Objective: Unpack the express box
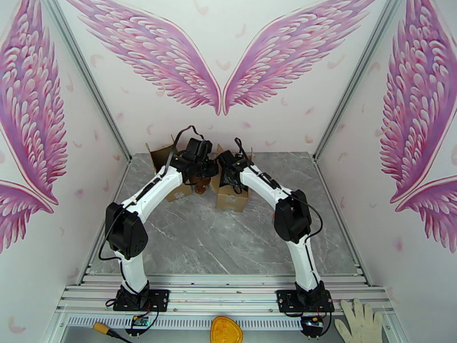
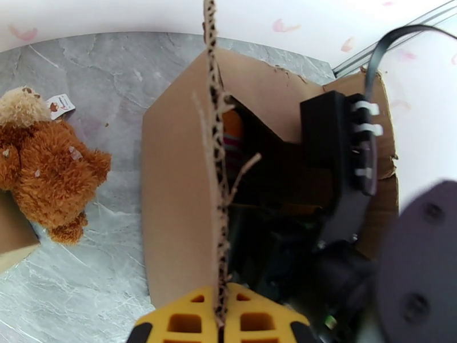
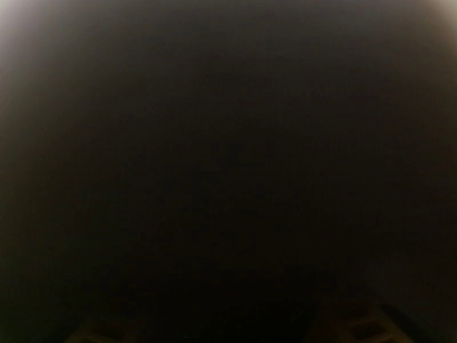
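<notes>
Left wrist view: the left gripper is pinched tight on the raw edge of an upright flap of the express box, holding it aside. Beyond it the right arm reaches down into the open box. Its own camera is dark, so I cannot tell how its jaws stand. A teddy bear lies on the table near the box. The step looks like fetching another item, perhaps the striped thing inside. Next comes a firm close, then a straight lift clear of the walls.

right wrist | murk, near-black | faint fingers at bottom edge (barely discernible)
</notes>
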`<state>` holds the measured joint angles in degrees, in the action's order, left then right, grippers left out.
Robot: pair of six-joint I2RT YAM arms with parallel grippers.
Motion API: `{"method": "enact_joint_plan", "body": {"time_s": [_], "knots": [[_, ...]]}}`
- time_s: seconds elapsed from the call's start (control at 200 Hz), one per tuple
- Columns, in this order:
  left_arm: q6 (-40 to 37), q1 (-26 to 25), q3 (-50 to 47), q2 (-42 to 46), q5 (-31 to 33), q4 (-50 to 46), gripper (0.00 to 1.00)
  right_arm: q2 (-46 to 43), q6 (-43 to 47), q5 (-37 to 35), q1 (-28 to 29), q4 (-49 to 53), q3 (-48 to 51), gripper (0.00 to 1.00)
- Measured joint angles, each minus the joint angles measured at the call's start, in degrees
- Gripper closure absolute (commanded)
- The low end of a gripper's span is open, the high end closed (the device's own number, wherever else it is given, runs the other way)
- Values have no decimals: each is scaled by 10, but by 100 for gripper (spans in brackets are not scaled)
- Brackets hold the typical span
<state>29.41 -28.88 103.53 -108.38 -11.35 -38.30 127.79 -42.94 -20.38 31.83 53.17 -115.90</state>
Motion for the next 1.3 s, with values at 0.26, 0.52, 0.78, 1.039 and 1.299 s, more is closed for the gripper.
{"method": "enact_joint_plan", "body": {"time_s": [0.26,0.52,0.78,1.039,1.299], "knots": [[7,13,4,-30,-24,2,100,57,-10,39,-19,-24,-19,40],[6,16,30,-48,-28,-2,100,70,14,85,-31,-38,-42,100],[6,24,49,-56,-27,-26,100,8,64,111,-28,-121,51,100],[6,26,57,-56,-30,-51,100,-183,104,117,-12,-267,219,100],[10,30,61,-56,-20,-56,100,-292,120,131,-6,-408,314,100]]}}
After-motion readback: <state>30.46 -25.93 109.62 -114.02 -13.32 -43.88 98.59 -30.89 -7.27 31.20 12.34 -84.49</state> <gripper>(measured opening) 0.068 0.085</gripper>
